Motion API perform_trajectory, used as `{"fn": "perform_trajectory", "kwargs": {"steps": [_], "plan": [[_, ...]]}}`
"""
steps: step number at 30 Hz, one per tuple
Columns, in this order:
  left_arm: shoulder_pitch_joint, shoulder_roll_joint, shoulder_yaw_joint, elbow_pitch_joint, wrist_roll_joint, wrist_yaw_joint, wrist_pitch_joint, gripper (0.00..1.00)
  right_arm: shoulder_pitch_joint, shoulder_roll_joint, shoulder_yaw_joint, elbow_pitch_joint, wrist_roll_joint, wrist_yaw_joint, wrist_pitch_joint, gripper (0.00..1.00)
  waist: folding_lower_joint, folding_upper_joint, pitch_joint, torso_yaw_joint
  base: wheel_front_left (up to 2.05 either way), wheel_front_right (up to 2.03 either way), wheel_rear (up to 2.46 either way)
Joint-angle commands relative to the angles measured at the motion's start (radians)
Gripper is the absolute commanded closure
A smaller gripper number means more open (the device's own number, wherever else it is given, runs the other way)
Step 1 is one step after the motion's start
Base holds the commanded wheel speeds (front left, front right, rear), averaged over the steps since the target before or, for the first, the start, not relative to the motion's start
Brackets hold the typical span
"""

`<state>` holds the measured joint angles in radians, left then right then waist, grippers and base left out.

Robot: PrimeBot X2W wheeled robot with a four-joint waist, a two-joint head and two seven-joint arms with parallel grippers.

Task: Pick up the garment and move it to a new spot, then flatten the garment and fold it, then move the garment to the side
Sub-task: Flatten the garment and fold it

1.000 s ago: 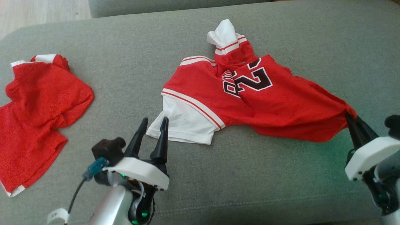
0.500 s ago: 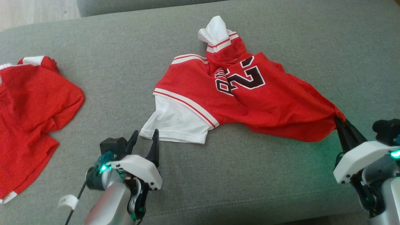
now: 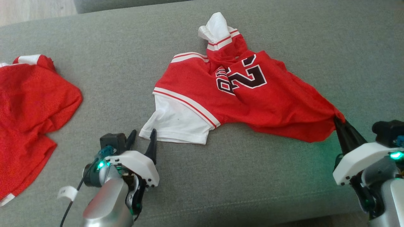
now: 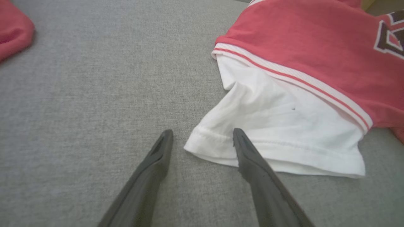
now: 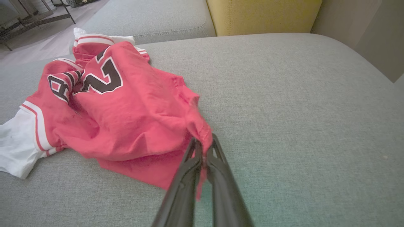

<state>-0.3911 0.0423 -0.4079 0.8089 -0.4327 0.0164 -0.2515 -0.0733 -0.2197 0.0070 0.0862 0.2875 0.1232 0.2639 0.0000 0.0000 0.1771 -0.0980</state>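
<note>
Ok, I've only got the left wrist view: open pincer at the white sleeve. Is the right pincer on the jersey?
Observer: Yes, the right pincer is shut on the red hem corner of the jersey.
Operator: And the other sleeve?
Observer: Bunched up at the jersey's far side, white cloth folded on itself.
Operator: The red bit at my top left?
Observer: A second garment, red with white trim, crumpled and lying apart from the jersey.
</note>
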Motion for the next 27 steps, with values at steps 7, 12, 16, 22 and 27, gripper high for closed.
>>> {"fn": "perform_trajectory", "kwargs": {"steps": [7, 12, 16, 22, 27], "plan": [[-0.045, 0.011, 0.012, 0.007, -0.015, -0.070, -0.009, 1.00, -0.053, -0.024, 0.028, -0.023, -0.008, 0.008, -0.011, 1.00, 0.0000, 0.0000, -0.031, 0.013, 0.00, 0.00, 0.00], [-0.012, 0.009, 0.045, -0.098, -0.095, -0.126, -0.010, 1.00, -0.071, -0.029, 0.032, -0.020, 0.017, 0.008, -0.065, 1.00, 0.0000, 0.0000, -0.059, 0.025, 0.00, 0.00, 0.00], [0.008, 0.009, 0.031, -0.216, -0.150, -0.144, -0.010, 1.00, -0.095, -0.055, 0.044, -0.003, 0.004, 0.008, -0.107, 1.00, 0.0000, 0.0000, -0.084, 0.038, 0.00, 0.00, 0.00], [0.024, 0.035, 0.048, -0.472, -0.268, -0.147, -0.010, 1.00, -0.160, -0.110, 0.070, 0.016, -0.015, 0.008, -0.128, 1.00, 0.0000, 0.0000, -0.127, 0.050, 0.00, 0.00, 0.00], [0.012, 0.075, 0.079, -0.656, -0.342, -0.147, -0.010, 1.00, -0.241, -0.155, 0.092, 0.024, -0.014, 0.008, -0.132, 1.00, 0.0000, 0.0000, -0.171, 0.052, 0.00, 0.00, 0.00]]}}
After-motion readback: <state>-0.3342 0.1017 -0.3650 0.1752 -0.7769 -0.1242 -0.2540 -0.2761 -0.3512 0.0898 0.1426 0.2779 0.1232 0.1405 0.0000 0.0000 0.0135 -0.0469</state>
